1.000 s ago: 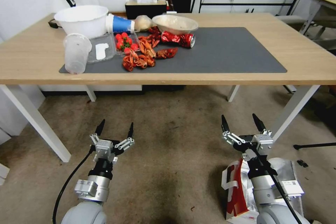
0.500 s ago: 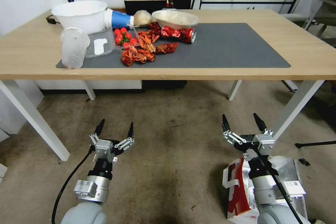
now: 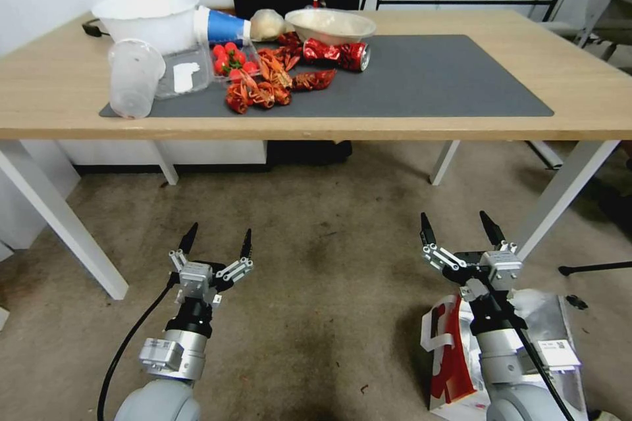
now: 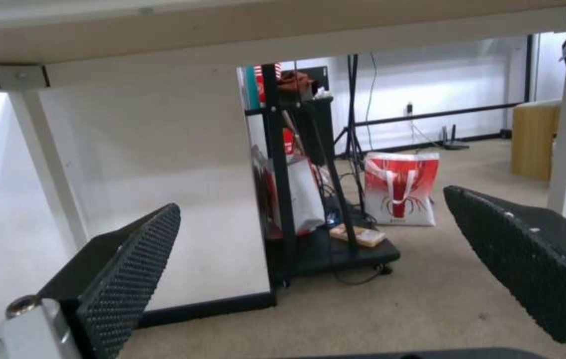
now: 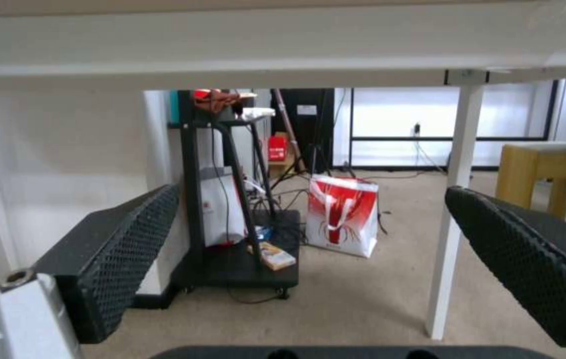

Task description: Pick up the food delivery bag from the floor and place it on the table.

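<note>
My right arm across the food delivery bag [image 3: 446, 358], its lower corner past the picture's edge.

No wording can be read anywhere. A white label [image 3: 555, 354] on my right arm carries a small square code and print too fine to decipher.
</note>
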Motion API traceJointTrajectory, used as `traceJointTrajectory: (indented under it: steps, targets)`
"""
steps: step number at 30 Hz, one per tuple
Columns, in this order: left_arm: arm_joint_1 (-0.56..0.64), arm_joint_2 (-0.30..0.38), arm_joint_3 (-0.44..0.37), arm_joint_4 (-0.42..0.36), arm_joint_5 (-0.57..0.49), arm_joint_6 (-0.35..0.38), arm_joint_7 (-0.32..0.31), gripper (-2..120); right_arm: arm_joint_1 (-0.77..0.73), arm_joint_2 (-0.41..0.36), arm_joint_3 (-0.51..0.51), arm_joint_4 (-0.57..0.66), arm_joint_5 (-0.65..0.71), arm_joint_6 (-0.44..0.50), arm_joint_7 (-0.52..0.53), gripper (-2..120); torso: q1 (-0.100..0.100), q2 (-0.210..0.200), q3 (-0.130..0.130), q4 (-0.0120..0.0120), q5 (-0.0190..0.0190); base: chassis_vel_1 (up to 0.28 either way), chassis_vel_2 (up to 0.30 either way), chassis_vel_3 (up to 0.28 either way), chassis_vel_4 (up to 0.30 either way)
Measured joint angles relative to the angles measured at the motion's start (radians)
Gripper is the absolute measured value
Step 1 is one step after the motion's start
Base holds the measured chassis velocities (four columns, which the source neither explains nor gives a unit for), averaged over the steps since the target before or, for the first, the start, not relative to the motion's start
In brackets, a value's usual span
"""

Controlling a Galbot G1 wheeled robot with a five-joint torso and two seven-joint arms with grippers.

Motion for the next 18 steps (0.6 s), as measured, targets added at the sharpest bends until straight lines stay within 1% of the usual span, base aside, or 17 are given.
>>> traceJointTrajectory:
  steps: [3, 4, 6, 8, 18]
  targets:
    - [0.0, 0.0, 0.0, 0.002, 0.0, -0.002, 0.0, 99, -0.001, 0.0, 0.0, -0.002, 0.0, 0.0, 0.0, 100, -0.003, -0.014, -0.011, 0.0, 0.0, 0.0, 0.0, 0.0, 0.0]
    - [0.0, 0.0, 0.0, 0.002, 0.0, -0.002, 0.0, 99, -0.001, 0.0, 0.0, -0.002, 0.0, 0.0, 0.0, 100, -0.003, -0.014, -0.011, 0.0, 0.0, 0.0, 0.0, 0.0, 0.0]
    - [-0.001, -0.001, 0.001, 0.003, 0.0, -0.003, 0.0, 99, 0.001, 0.0, 0.0, -0.003, 0.0, 0.001, 0.0, 100, -0.006, -0.027, -0.021, 0.0, 0.0, 0.0, 0.0, 0.0, 0.0]
    - [-0.001, -0.002, 0.001, 0.003, 0.0, -0.003, 0.0, 99, 0.001, 0.0, 0.0, -0.004, 0.0, 0.001, 0.0, 100, -0.007, -0.031, -0.024, 0.0, 0.0, 0.0, 0.0, 0.0, 0.0]
    - [-0.003, -0.004, 0.003, 0.007, 0.0, -0.006, 0.0, 99, 0.006, -0.002, 0.001, -0.012, 0.0, 0.002, 0.0, 100, -0.015, -0.07, -0.055, 0.0, 0.0, 0.0, 0.0, 0.0, 0.0]
